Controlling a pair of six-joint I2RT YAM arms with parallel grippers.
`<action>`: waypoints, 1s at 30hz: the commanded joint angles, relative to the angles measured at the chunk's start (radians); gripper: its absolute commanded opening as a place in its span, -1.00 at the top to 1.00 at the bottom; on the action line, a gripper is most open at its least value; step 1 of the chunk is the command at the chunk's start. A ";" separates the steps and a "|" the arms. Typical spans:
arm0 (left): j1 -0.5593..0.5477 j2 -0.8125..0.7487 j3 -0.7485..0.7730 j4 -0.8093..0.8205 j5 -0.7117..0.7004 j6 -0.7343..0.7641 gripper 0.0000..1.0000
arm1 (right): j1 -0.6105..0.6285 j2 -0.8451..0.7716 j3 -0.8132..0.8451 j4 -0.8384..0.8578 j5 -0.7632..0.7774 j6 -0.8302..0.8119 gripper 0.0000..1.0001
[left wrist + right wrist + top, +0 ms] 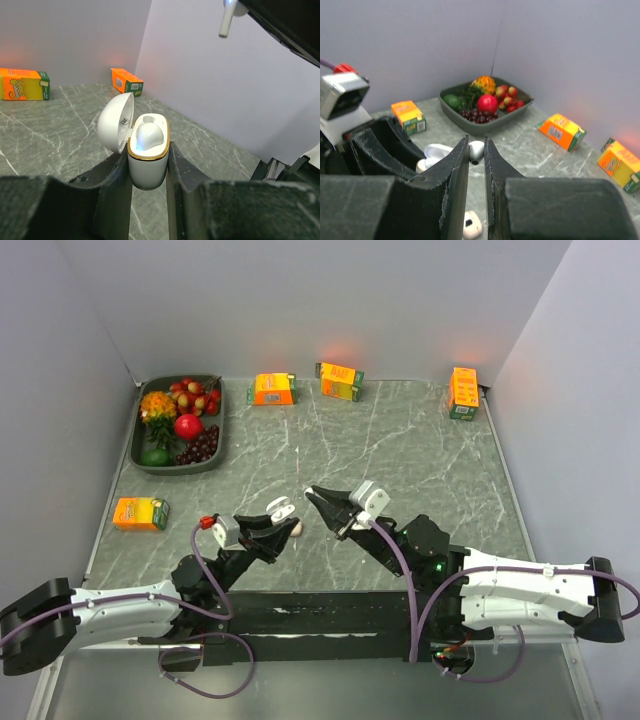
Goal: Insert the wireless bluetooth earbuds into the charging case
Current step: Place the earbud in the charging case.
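Observation:
The white charging case (147, 160), gold-rimmed with its lid (115, 122) swung open, stands upright between the fingers of my left gripper (148, 165), which is shut on it. One white earbud (148, 136) sits in the case. My right gripper (476, 144) is shut on the other earbud (476, 150), pinched at its fingertips. In the left wrist view that earbud (227, 17) hangs stem down, above and to the right of the case. From above, the case (282, 507) and the right gripper's tips (311, 493) are a short gap apart.
A small beige-white piece with a hole (472, 226) lies on the table below the right gripper. A grey tray (222, 435) of fruit stands at the back left. Orange cartons lie at the back (272, 389) (340, 381), back right (463, 393) and left (140, 513).

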 commanded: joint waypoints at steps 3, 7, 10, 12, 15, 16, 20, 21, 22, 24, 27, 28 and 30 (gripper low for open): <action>0.005 0.009 0.047 0.047 0.047 0.013 0.98 | 0.014 0.020 0.022 0.078 -0.045 -0.011 1.00; 0.005 0.003 0.048 0.031 0.065 0.033 0.98 | 0.014 0.023 0.030 0.024 -0.073 0.019 1.00; 0.005 0.001 0.045 0.030 0.076 0.042 0.98 | 0.014 0.020 0.025 0.013 -0.073 0.029 1.00; 0.006 0.003 0.045 0.031 0.091 0.050 0.98 | 0.014 0.019 0.019 0.002 -0.073 0.032 1.00; 0.006 0.004 0.044 0.036 0.097 0.051 0.98 | 0.014 0.023 0.019 -0.014 -0.082 0.047 1.00; 0.005 0.004 0.044 0.038 0.097 0.053 0.98 | 0.014 0.025 0.019 -0.016 -0.082 0.048 1.00; 0.006 0.001 0.044 0.033 0.099 0.053 0.98 | 0.014 0.037 0.018 -0.024 -0.084 0.064 1.00; 0.006 -0.003 0.044 0.031 0.100 0.054 0.98 | 0.014 0.037 0.018 -0.028 -0.090 0.067 1.00; 0.006 -0.005 0.044 0.030 0.100 0.057 0.98 | 0.014 0.040 0.019 -0.028 -0.090 0.070 1.00; 0.006 -0.010 0.044 0.027 0.102 0.057 0.98 | 0.016 0.049 0.018 -0.033 -0.090 0.082 1.00; 0.006 -0.011 0.045 0.022 0.103 0.057 0.98 | 0.016 0.059 0.016 -0.039 -0.093 0.090 1.00; 0.006 -0.013 0.045 0.022 0.103 0.056 0.98 | 0.013 0.062 0.016 -0.039 -0.093 0.091 1.00; 0.005 -0.013 0.047 0.024 0.103 0.057 0.98 | 0.014 0.063 0.013 -0.036 -0.093 0.091 1.00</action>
